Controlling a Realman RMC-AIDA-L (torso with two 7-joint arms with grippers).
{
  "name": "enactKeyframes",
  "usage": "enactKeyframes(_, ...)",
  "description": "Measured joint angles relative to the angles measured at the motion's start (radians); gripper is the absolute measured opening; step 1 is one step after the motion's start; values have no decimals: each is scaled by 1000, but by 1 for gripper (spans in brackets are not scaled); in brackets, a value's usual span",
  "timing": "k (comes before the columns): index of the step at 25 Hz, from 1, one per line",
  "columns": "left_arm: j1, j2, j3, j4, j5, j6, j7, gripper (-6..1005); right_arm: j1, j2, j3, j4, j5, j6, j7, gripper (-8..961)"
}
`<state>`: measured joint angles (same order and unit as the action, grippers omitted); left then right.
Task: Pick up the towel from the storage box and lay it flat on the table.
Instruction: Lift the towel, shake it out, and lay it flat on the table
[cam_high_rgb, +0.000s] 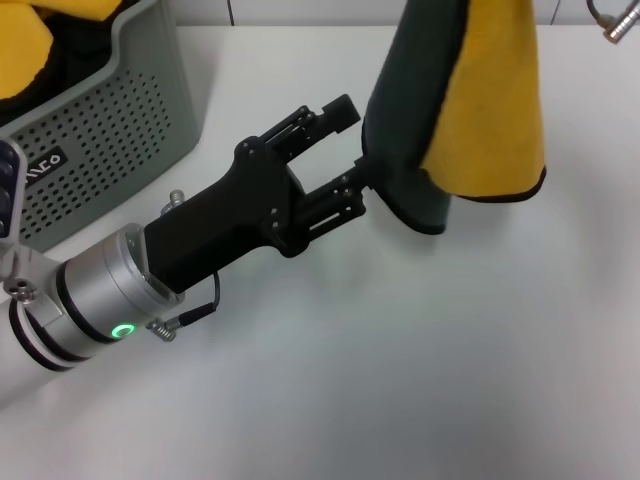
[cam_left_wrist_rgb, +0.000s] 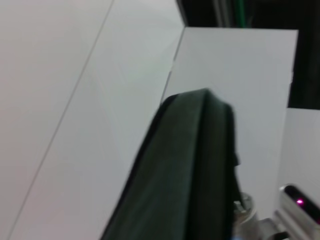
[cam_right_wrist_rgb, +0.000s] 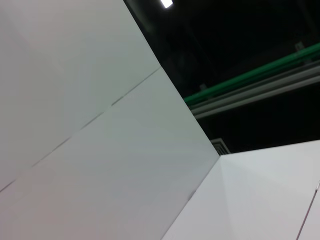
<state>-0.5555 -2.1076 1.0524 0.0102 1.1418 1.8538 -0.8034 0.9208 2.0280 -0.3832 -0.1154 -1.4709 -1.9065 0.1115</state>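
Observation:
The towel (cam_high_rgb: 460, 100) hangs in folds above the table (cam_high_rgb: 420, 380), mustard-yellow side to the right, dark grey-green side to the left, with black edging along its bottom. Its top runs out of the head view, so what holds it is hidden. My left gripper (cam_high_rgb: 350, 150) is open just left of the towel's lower part, and its nearer finger (cam_high_rgb: 345, 195) touches the dark edge. The towel's dark side also shows in the lower middle of the left wrist view (cam_left_wrist_rgb: 185, 170). The storage box (cam_high_rgb: 100, 130) stands at the far left. My right gripper is out of view.
Other yellow cloths (cam_high_rgb: 25, 50) lie bunched in the storage box. A metal fitting of the right arm (cam_high_rgb: 615, 25) shows at the top right of the head view. The right wrist view shows only walls and ceiling.

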Motion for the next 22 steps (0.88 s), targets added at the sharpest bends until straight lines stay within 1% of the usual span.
enactKeyframes(7, -26, 0, 4, -17, 9, 12, 61, 723, 22, 0, -3, 26, -4, 5, 0, 22)
enactKeyframes(12, -46, 0, 4, -15, 6, 10, 70, 721, 32, 0, -21, 41, -10, 4, 4, 24)
enactKeyframes(22, -46, 0, 6, -23, 29, -38, 77, 717, 86, 0, -21, 59, 18, 5, 5, 27)
